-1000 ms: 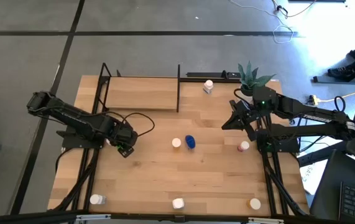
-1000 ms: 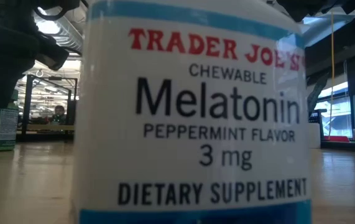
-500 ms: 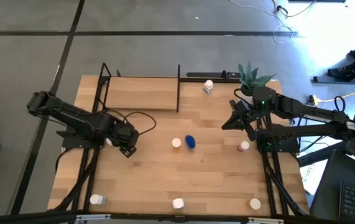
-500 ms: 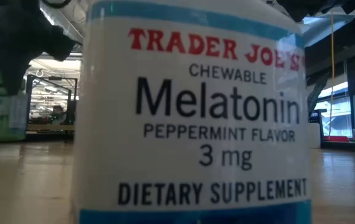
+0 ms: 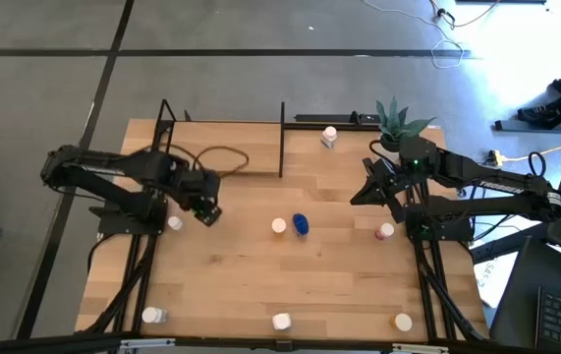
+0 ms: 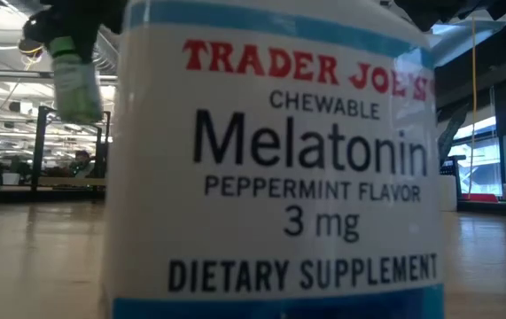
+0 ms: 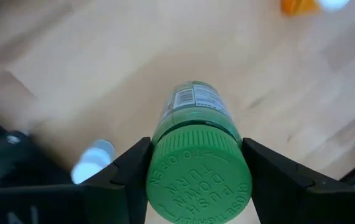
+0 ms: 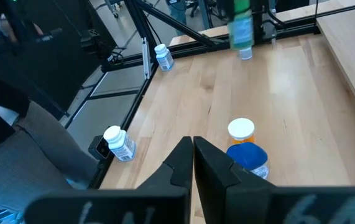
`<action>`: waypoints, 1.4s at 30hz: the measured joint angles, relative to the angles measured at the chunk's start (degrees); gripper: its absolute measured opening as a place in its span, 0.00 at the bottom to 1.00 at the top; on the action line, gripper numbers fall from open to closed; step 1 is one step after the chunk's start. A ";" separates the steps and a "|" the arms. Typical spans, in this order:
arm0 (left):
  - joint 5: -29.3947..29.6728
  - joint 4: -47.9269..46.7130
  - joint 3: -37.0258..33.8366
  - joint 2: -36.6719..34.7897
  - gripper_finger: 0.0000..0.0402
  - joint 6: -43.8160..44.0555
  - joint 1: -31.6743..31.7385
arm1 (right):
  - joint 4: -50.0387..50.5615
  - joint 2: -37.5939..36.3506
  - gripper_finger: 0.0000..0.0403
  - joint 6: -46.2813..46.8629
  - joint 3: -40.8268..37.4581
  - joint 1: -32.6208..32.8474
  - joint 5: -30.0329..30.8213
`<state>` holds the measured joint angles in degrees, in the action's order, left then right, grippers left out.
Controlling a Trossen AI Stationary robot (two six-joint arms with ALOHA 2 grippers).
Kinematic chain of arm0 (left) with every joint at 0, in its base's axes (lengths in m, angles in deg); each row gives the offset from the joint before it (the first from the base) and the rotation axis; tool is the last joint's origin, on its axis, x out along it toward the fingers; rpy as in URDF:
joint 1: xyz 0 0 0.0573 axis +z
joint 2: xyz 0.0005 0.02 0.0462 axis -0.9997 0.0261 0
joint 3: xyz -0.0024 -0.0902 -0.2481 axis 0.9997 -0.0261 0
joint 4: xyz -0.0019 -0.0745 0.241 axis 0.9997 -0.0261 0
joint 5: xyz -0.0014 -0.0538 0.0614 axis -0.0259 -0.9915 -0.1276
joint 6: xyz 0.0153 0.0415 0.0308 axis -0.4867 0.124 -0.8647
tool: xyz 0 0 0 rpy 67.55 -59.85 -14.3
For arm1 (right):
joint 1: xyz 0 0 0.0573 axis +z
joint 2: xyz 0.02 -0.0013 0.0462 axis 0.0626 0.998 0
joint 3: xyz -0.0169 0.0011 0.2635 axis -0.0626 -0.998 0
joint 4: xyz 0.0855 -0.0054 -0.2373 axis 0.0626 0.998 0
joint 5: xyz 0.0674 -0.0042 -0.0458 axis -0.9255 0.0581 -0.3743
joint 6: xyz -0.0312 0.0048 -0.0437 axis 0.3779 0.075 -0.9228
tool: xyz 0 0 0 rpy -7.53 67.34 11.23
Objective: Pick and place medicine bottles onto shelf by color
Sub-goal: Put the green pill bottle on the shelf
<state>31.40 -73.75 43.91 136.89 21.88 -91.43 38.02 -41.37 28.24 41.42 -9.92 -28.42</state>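
Observation:
A green medicine bottle (image 7: 193,109) with a green cap hangs over the table's left half, with my left gripper (image 5: 204,209) shut on it; the low view shows the green bottle (image 6: 76,78) in the air. Other bottles stand on the tabletop: an orange one (image 5: 278,226), a blue one (image 5: 301,224), a pink one (image 5: 386,231) and a white one (image 5: 173,224) beside my left arm. The shelf (image 5: 223,147) stands at the far edge. My right gripper (image 5: 357,194) hovers shut over the table's right half, holding nothing. My left gripper pinches the green bottle by the sides of its cap (image 7: 158,177) between its two fingers (image 7: 130,171). The fingers come from above, pointing steeply down. The bottle hangs below them, nearly upright, lifted clear of the table.
A large Melatonin bottle (image 6: 270,159) stands right before the low camera and blocks most of that view. More bottles stand along the near edge (image 5: 280,321) and one at the far edge (image 5: 329,137). A potted plant (image 5: 395,123) is at the far right.
My left gripper has risen and gone a little toward the far edge and the shelf. The green bottle, which stood on the table a second ago, has come up with it and hangs clear of the table.

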 joint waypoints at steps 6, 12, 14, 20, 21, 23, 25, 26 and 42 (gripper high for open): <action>0.38 -5.23 7.07 0.57 0.50 -5.86 8.42 | -0.02 0.00 0.04 -7.24 -0.02 -0.03 0.10; 2.70 -7.40 14.13 3.06 0.50 -15.05 16.92 | -0.02 -0.01 0.04 -7.33 -0.02 -0.03 0.09; 2.95 -8.14 16.77 4.70 0.50 -18.01 19.77 | -0.02 -0.02 0.04 -7.28 -0.02 -0.03 0.09; 2.93 -13.84 25.38 11.12 0.50 -26.41 28.80 | -0.52 -0.02 0.04 -11.66 -0.02 -0.01 3.09; 2.88 -14.98 26.76 12.36 0.50 -28.07 30.35 | -0.51 -0.02 0.04 -12.40 -0.02 -0.03 4.34; 2.75 -16.73 29.34 14.90 0.50 -31.07 33.21 | -0.58 -0.02 0.04 -13.60 -0.02 -0.03 7.26; 2.78 -17.45 31.65 17.38 0.50 -33.18 35.85 | -1.49 0.00 0.04 -13.84 -0.02 0.00 11.13; 2.78 -17.64 32.61 18.53 0.50 -34.21 37.08 | -2.11 0.00 0.04 -13.90 -0.02 0.00 13.41; -0.43 -18.30 34.77 28.16 0.50 -37.60 51.51 | -5.29 0.00 0.04 -16.49 -0.02 -0.03 39.59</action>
<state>30.98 -92.05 78.69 165.05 -15.72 -39.92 32.73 -41.37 11.75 41.40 -9.95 11.17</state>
